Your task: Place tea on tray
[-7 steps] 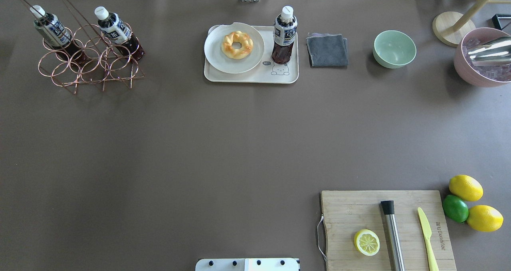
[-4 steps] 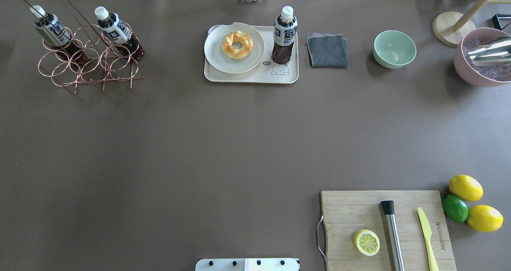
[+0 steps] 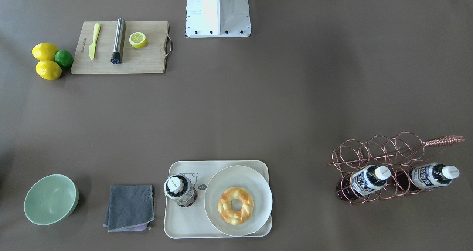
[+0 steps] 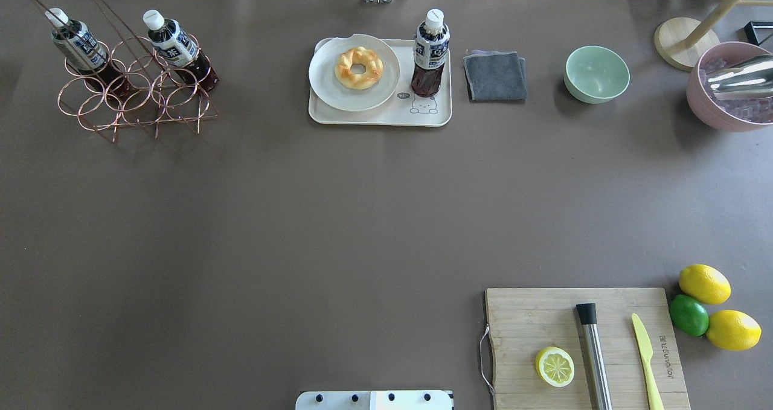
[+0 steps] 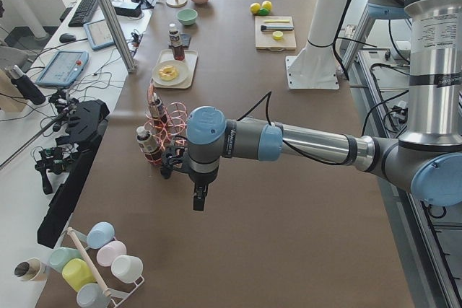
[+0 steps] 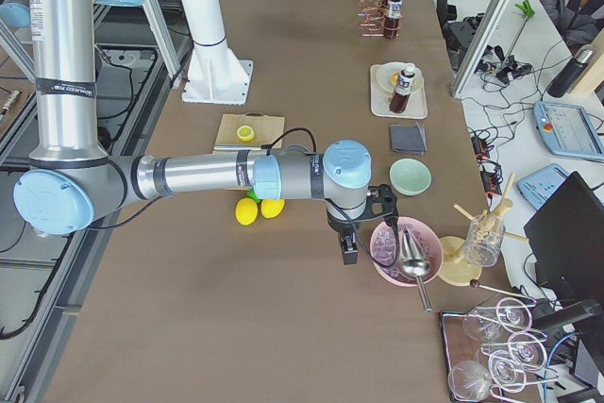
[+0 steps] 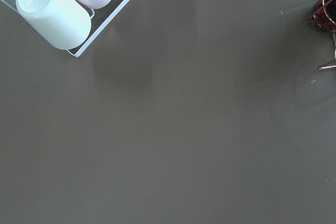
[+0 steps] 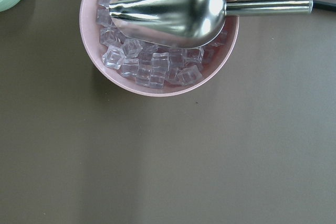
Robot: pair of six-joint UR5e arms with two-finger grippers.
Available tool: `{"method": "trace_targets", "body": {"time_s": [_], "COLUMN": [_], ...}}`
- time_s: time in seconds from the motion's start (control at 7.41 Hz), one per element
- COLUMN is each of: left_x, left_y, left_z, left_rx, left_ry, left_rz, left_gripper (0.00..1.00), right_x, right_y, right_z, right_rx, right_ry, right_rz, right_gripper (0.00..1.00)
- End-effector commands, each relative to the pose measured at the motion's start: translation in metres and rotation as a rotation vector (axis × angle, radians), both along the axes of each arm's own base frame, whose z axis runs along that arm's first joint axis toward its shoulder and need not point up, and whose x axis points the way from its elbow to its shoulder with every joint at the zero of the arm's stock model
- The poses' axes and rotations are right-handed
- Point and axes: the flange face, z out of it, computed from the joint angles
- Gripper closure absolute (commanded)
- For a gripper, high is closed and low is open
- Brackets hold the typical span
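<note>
One tea bottle [image 4: 430,54] stands upright on the right part of the cream tray [image 4: 386,115], beside the bear drawing; it also shows in the front-facing view [image 3: 180,190] on the tray [image 3: 184,225]. Two more tea bottles [image 4: 78,44] [image 4: 172,41] lean in a copper wire rack [image 4: 139,96] at the far left. My left gripper [image 5: 198,200] hangs over bare table near the rack, seen only from the side, and I cannot tell if it is open or shut. My right gripper [image 6: 347,252] hangs beside the pink ice bowl, and I cannot tell its state either.
A white plate [image 4: 353,72] with a doughnut fills the tray's left. A grey cloth [image 4: 495,75], green bowl [image 4: 596,73] and pink bowl of ice with a scoop [image 4: 731,87] stand to the right. A cutting board [image 4: 586,349], lemons and a lime [image 4: 688,315] lie near right.
</note>
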Motion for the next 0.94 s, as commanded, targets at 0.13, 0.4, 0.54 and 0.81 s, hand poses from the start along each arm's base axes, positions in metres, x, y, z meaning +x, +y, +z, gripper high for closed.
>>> {"method": "trace_targets", "body": {"time_s": [0.13,0.4,0.54,0.81], "left_x": [-0.0002,-0.0011,-0.0009,-0.0023], "left_y": [0.0013,0.0059,0.0090,0.0093], "left_z": [-0.0002,0.0050,0.0076,0.0061], "left_rx": [-0.002,-0.011,-0.014,-0.011], "left_ry": [0.028,0.030,0.029,0.029], "left_rz": [-0.003,-0.006,-0.006,-0.009], "left_gripper": [0.03,0.03,0.03,0.03], "right_x": [-0.0036,-0.0037,-0.0037,-0.0037], "right_y": [-0.0003,-0.0004,-0.0004,-0.0004], "right_z": [0.0019,0.0016,0.0009,0.0009], "right_rx": [-0.005,-0.003,-0.002,-0.001], "right_ry": [0.003,0.002,0.002,0.002], "right_rz": [-0.008,-0.008,-0.008,-0.009], "right_gripper": [0.00,0.00,0.00,0.00]}}
